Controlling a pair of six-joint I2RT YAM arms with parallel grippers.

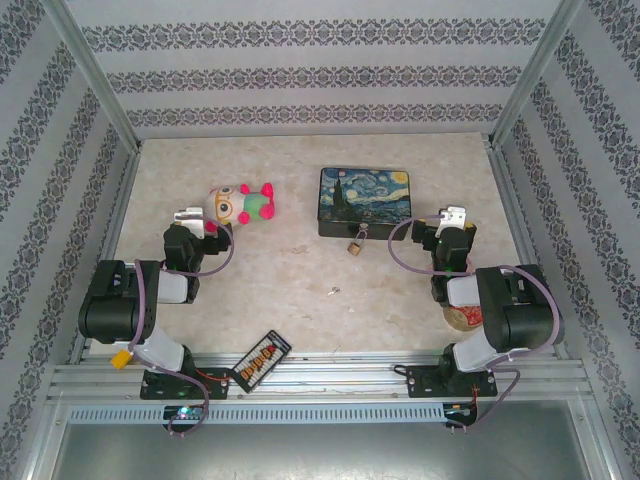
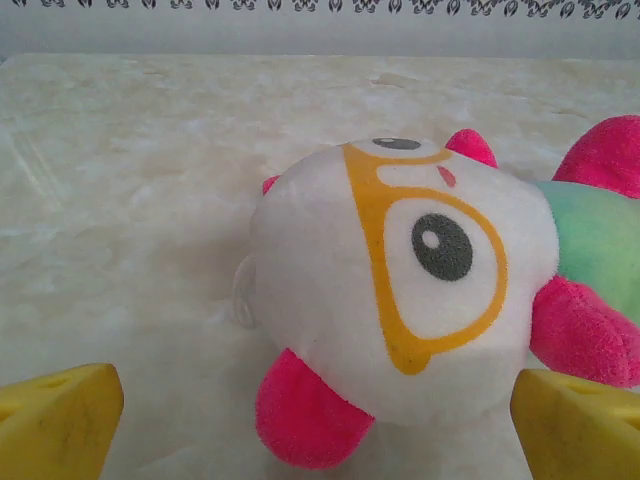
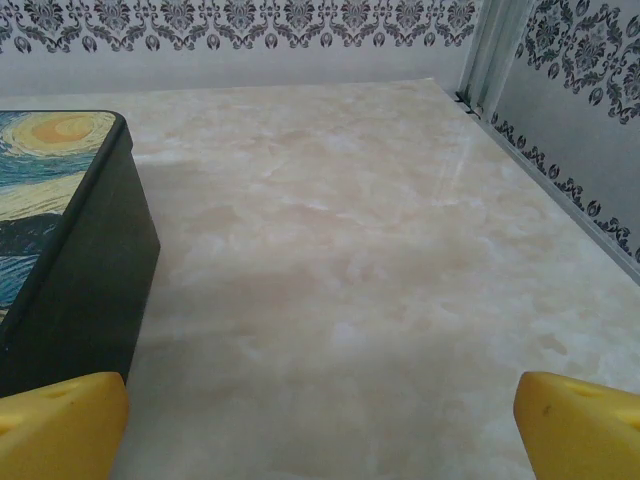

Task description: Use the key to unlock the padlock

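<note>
Padlock (image 1: 354,245) hangs unopened at the 6 o'clock edge of the tin box (image 1: 365,200). Reading from the left: the left tool (image 1: 192,217) stands wide open and empty, with the plush toy (image 1: 243,203) just at its 2 o'clock. The key (image 1: 331,291) lies flat on the worktop (image 1: 280,300), at 7 o'clock from the padlock. The right tool (image 1: 455,215), also spread and empty, sits at the padlock's 3 o'clock. So thin a key would likely skid away under broad fingers.
</note>
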